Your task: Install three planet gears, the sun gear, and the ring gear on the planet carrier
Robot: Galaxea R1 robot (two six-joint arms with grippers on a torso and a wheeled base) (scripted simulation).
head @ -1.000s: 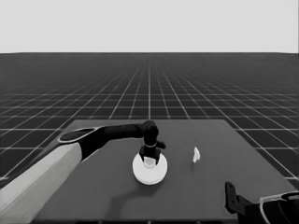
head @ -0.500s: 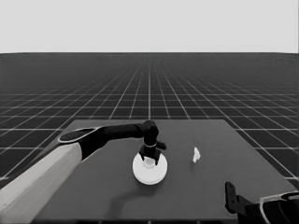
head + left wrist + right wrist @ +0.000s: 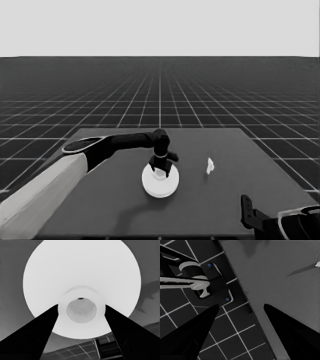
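The ring gear, the larger round part (image 3: 161, 184), lies flat at the table's middle. In the left wrist view it fills the picture (image 3: 82, 272), with a raised hub around its centre hole. My left gripper (image 3: 160, 169) reaches in from the left and stands straight over that hub. Its fingers (image 3: 81, 305) press the hub from both sides, shut on it. The planet gears, the sun gear and the planet carrier are hidden from every view. My right gripper (image 3: 247, 212) waits at the lower right corner, open (image 3: 241, 304) and holding nothing.
A thin white piece (image 3: 210, 166) lies to the right of the larger round part, and also shows far off in the right wrist view (image 3: 317, 264). Dark machinery with blue lights (image 3: 207, 287) sits past the table's corner (image 3: 242, 290).
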